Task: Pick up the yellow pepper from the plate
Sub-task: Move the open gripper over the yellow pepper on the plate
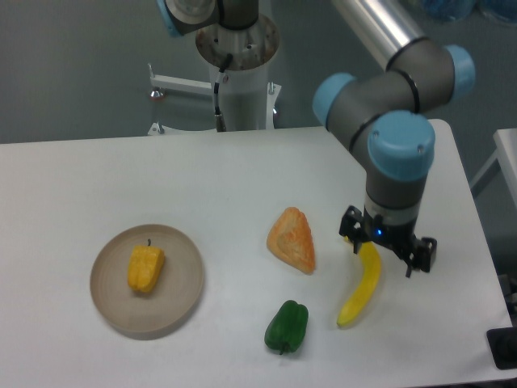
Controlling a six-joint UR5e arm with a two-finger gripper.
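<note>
Fixed camera, looking down on a white table (242, 174). Toward the left edge and front: the plate (179, 303), round and tan, low-rimmed, with the yellow pepper (145, 268) lying on it a little left of centre, thin dark stem pointing to the far side. Untouched so far, nothing near it. Around mid-table: an orange lumpy piece (292, 238), and nearer the front edge a green pepper (287, 326). Further right: a banana (361, 291), long and curved, running toward the front edge. Directly above its far end, the gripper (388, 250), hanging off the arm (396, 105) well apart from the plate; fingers spread fully open, but impossible to tell whether touching the banana.

Risks, judged from this layout: going down and closing here would take the wrong yellow thing. A low sweep leftward could knock the orange piece or green pepper. On the plate, a grip across the pepper's rounded, slick-looking sides could squirt it out, or nudge the plate itself
</note>
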